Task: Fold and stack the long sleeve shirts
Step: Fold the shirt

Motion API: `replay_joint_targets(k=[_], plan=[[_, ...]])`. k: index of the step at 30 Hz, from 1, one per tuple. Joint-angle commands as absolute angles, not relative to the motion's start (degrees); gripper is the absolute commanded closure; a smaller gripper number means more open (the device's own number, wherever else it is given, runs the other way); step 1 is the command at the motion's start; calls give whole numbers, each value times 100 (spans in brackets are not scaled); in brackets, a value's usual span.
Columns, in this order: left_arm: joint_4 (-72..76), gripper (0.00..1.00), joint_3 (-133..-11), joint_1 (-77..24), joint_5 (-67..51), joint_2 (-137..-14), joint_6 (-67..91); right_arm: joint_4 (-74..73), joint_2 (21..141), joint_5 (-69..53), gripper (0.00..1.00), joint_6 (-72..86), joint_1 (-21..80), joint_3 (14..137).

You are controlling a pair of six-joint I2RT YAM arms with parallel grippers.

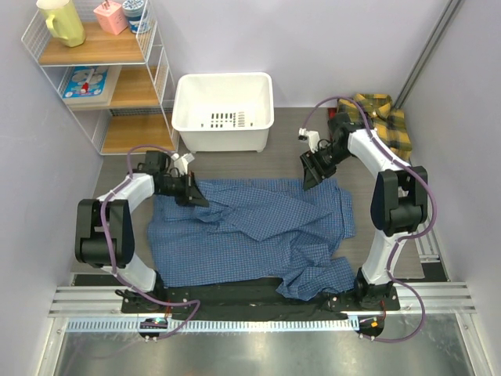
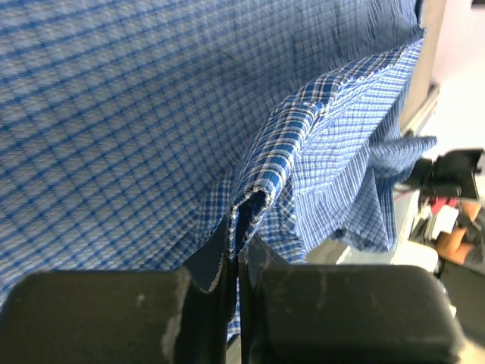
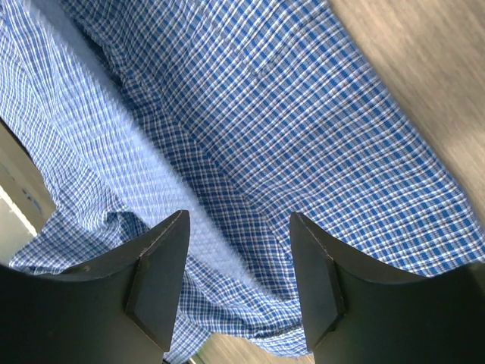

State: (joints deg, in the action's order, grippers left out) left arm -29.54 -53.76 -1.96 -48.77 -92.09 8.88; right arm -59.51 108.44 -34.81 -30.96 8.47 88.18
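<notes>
**Blue shirt pinched at one corner, yellow one waits at the far edge**

Seen from above, the blue shirt [image 1: 250, 235] lies open and rumpled across the middle of the table [image 1: 290, 153]. Its long axis runs from 9 o'clock to 3 o'clock, and one loose part trails off toward 5 o'clock near my right base. The folds hide the collar, so I cannot tell which way the shirt points.

My left gripper [image 1: 192, 192] sits at the shirt's 10 o'clock corner. In my left wrist view the jaws of that gripper [image 2: 241, 250] are pressed together on a doubled edge of the checked cloth [image 2: 114, 114], which rises in a ridge out of the pinch.

My right gripper [image 1: 317, 176] is over the shirt's 1 o'clock corner. In my right wrist view its jaws [image 3: 239, 250] stand apart, with one dark finger [image 3: 163, 265] on each side of the frame and blue check [image 3: 265, 114] filling the gap between them. I cannot tell whether the tips touch the cloth.

The yellow plaid shirt [image 1: 383, 121] lies folded at 1 o'clock on the far right of the table, beyond my right arm and well apart from the blue one. A white tub [image 1: 223, 110] stands at 12 o'clock. A wire shelf [image 1: 102, 78] fills the 10 o'clock corner.
</notes>
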Motion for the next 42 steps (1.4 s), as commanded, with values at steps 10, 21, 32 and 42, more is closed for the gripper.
replay_joint_targets(k=[10,21,32,42], plan=[[-2829,92,-5748,-44,-4572,-9510,1275,-6601,11013,-4228,30,-3498,932,8710],[-3392,54,-5774,167,-3420,-9091,792,-5872,10881,-2938,44,-3032,940,8684],[-3797,44,-5809,176,-2505,-9007,-931,-5055,11311,-1970,55,-2663,1037,8473],[-3235,52,-6643,185,-2092,-10537,-677,-4132,12364,-897,60,-2760,976,8788]])
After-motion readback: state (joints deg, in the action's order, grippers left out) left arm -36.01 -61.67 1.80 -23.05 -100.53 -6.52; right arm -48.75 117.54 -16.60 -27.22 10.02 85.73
